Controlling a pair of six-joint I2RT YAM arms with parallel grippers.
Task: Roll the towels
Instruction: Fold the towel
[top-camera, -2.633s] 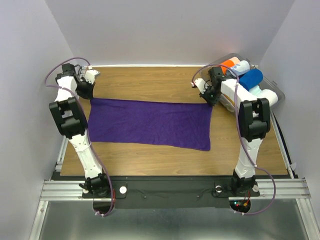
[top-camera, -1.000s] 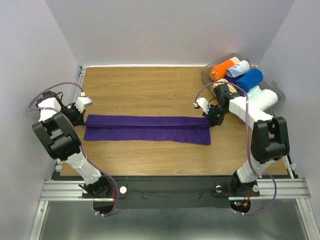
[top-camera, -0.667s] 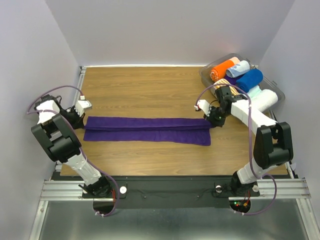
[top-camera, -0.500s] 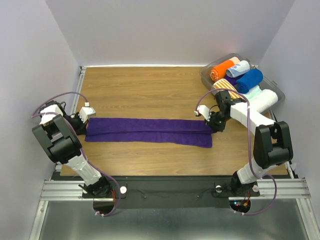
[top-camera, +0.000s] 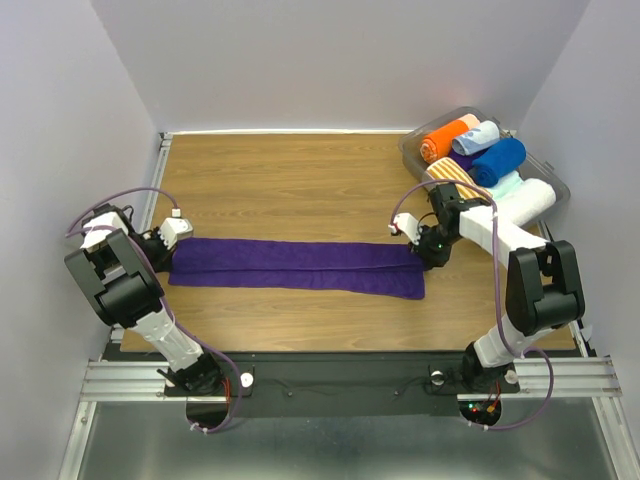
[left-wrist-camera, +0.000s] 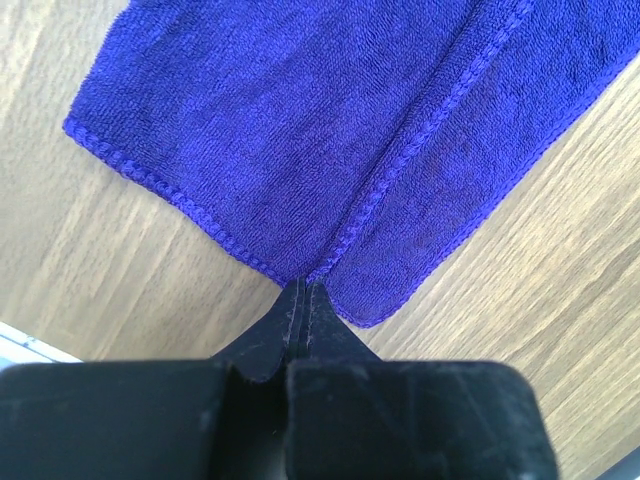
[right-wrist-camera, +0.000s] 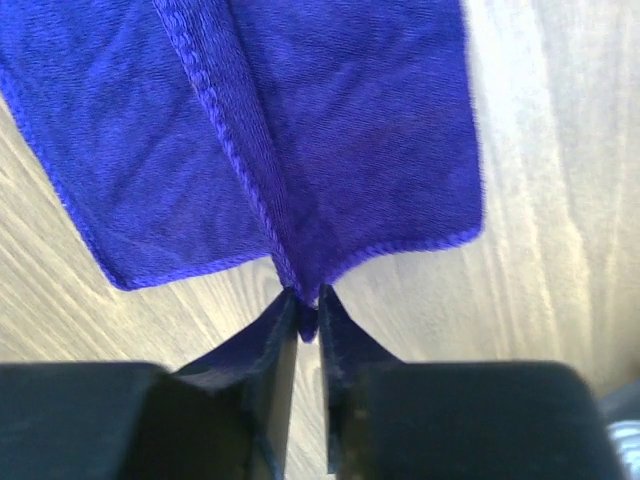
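**Lengthwise fold down, rolling not yet begun**

Closing out the lengthwise fold of the purple towel (top-camera: 295, 267); no roll started. Laid as a long, narrow, doubled strip across the near half of the table (top-camera: 300, 180), with upper hem well inside the lower one in both wrist views. Pinched at its left end by the left gripper (top-camera: 175, 242), jaws pressed fully together on the folded corner. Met at its right end by the right gripper (top-camera: 427, 256), jaws parted to a narrow slit with a tuck of cloth in it. Some hold remains; cannot tell whether it is letting go. Already rolled and resting in the bin (top-camera: 563, 190) at far right: the royal blue towel (top-camera: 497, 160).

Next, most likely: free both ends, take one short end and turn it over itself along the strip. Calls for aligned layers and a tight first turn, given soft, easily skewed cloth.

Compared with half a second back: right end of the strip drawn slightly nearer, right gripper with it, left gripper barely changed. Compared with the oldest view: spread wide then, about half that width now.
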